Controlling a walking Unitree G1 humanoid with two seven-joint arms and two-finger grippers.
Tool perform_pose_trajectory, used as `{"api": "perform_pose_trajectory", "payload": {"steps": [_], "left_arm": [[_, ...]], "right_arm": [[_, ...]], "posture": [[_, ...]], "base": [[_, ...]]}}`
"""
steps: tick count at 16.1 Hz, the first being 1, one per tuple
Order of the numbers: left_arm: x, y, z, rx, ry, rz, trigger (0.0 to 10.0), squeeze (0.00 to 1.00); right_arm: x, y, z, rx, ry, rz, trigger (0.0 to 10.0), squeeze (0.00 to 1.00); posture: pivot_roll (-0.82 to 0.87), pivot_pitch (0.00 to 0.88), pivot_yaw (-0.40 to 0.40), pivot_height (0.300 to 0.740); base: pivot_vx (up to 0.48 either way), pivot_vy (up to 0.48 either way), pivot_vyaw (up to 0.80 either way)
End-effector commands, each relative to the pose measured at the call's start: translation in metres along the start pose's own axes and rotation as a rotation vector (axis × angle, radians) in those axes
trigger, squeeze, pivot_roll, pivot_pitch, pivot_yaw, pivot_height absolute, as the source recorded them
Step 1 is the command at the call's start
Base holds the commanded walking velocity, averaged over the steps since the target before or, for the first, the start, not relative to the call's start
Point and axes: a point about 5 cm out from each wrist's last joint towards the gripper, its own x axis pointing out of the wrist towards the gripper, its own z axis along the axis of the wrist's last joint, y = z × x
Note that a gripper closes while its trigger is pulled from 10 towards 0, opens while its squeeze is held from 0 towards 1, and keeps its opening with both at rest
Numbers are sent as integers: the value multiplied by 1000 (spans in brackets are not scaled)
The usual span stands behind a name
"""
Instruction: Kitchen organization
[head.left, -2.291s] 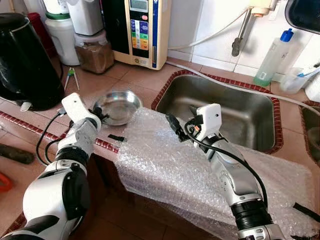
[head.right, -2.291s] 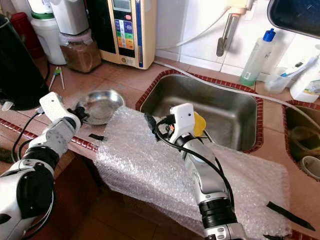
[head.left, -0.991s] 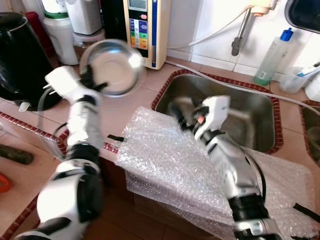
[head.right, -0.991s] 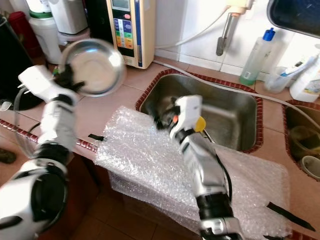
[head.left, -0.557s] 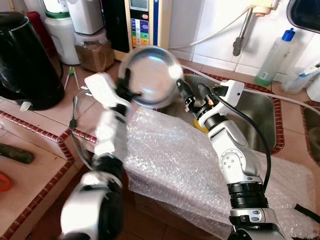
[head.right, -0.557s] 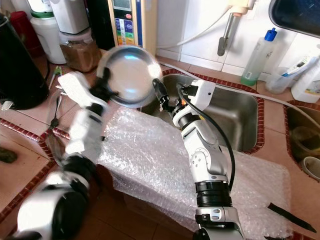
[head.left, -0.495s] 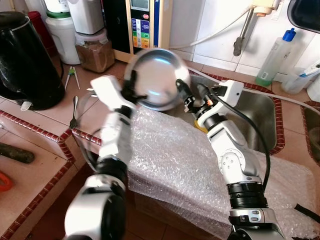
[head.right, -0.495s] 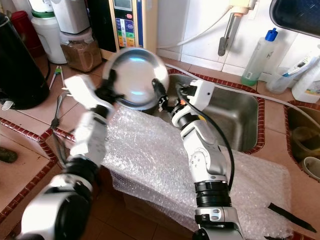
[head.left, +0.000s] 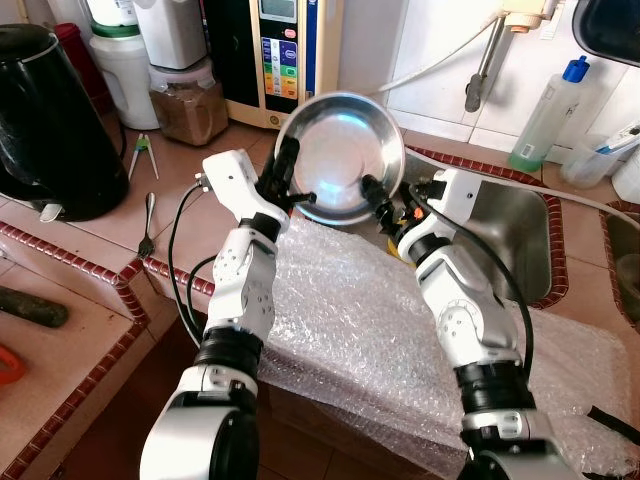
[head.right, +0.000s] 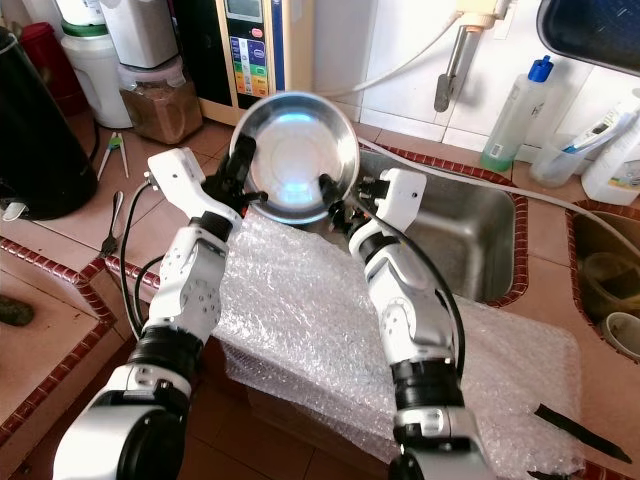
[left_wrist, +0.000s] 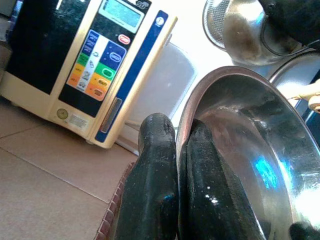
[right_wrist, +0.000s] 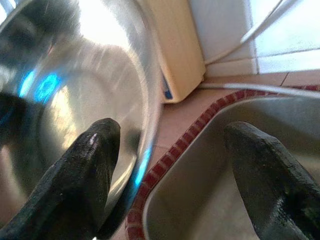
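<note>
steel bowl (head.left: 345, 155) | left gripper (head.left: 283, 172) jaws clamp rim | right gripper (right_wrist: 175, 175) jaws spread | no legible writing

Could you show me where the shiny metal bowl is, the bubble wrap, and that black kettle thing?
metal bowl (head.left: 342, 152): left eye view, on its shiny inner base.
bubble wrap (head.left: 350, 320): left eye view, on the middle of the sheet draped over the counter edge.
black kettle (head.left: 45, 120): left eye view, on its dark body.
</note>
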Motion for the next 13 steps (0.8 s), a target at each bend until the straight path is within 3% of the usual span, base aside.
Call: {"api": "perform_pose_trajectory", "payload": {"steps": [1, 13], "left_arm": [[1, -9, 0, -12, -4, -30, 0, 0], [-2, -4, 3, 9, 3, -19, 0, 0]], "right_arm": [[1, -4, 4, -8, -7, -20, 0, 0], [2, -12, -1, -17, 14, -87, 0, 0]], "posture": [[-81, 0, -17, 740], [-76, 0, -22, 740]], "base": [[0, 0, 0], [0, 0, 0]]}}
